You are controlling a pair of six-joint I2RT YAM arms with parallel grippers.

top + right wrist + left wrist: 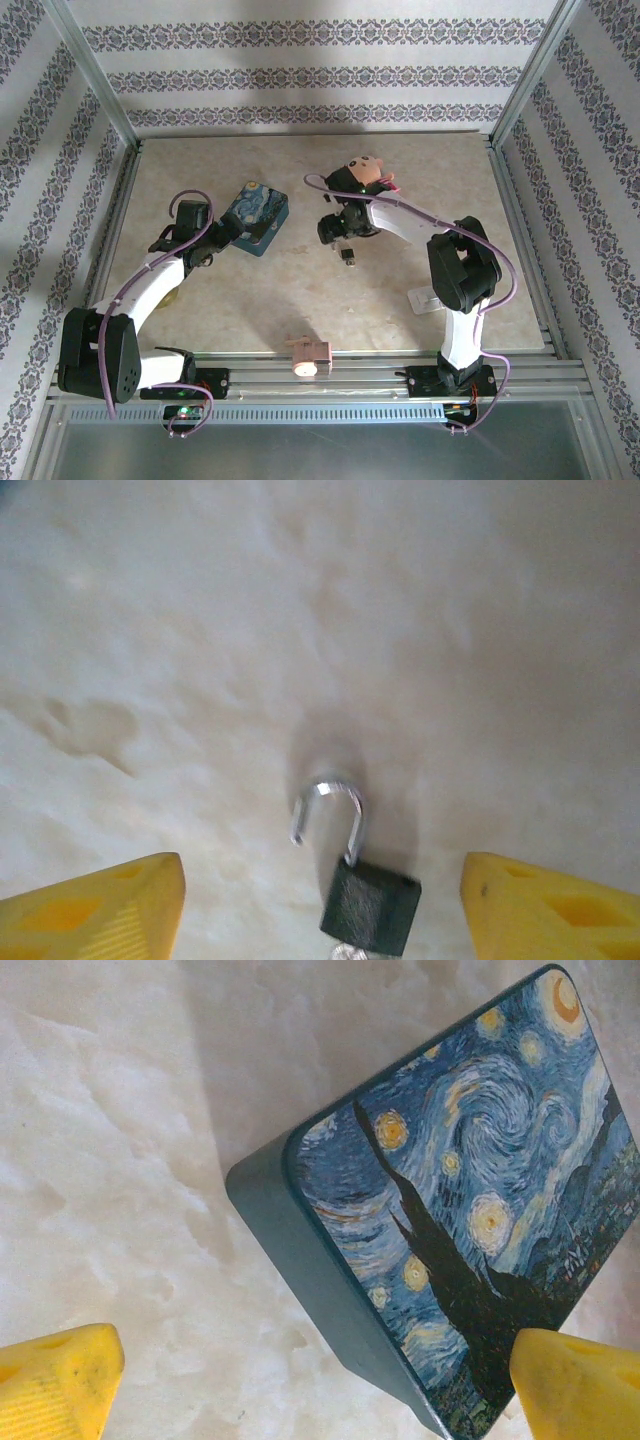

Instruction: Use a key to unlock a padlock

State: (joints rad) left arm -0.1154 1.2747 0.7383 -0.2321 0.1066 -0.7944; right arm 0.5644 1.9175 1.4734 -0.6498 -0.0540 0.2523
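Lying shackle-open right of the starry-night tin point(470, 1190), padlock point(371, 908) sits under R gripper point(320, 900), jaws released; L gripper point(318, 1385) at tin, jaws released too.

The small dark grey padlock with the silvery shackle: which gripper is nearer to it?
Right. The right gripper hangs above the padlock, fingers open either side; the left gripper is far away, at the blue starry-night tin.

We find the padlock point(370, 905) lying on the table point(300, 310) near its middle, between the right gripper's point(322, 880) spread fingers and touching neither. Well to its left lies the tin box point(255, 215), just ahead of the wide-spread left gripper point(315, 1360). Behind the padlock sits a small toy point(368, 170).
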